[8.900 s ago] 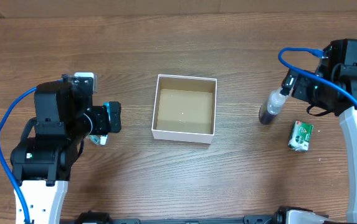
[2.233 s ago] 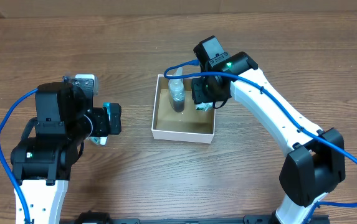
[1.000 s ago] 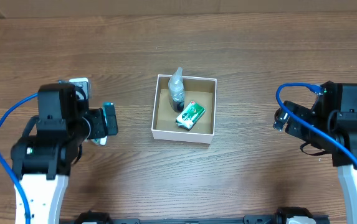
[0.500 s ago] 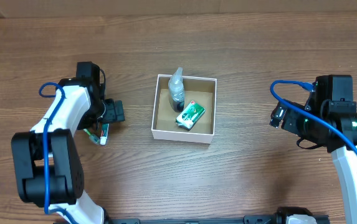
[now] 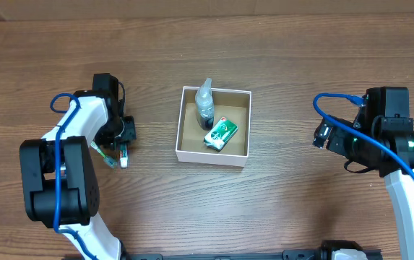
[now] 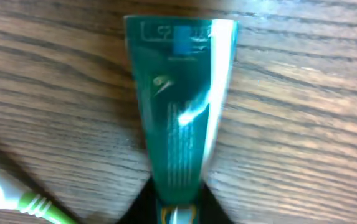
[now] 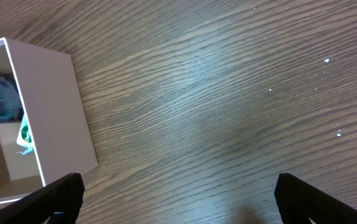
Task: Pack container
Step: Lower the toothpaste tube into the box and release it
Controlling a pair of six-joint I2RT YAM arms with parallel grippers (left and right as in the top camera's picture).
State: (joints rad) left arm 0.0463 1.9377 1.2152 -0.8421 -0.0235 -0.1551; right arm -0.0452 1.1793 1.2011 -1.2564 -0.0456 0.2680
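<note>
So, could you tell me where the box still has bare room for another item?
In the container, the floor is bare between the packet and its left wall, and in the far corner right of the bottle. Its middle is crowded.
</note>
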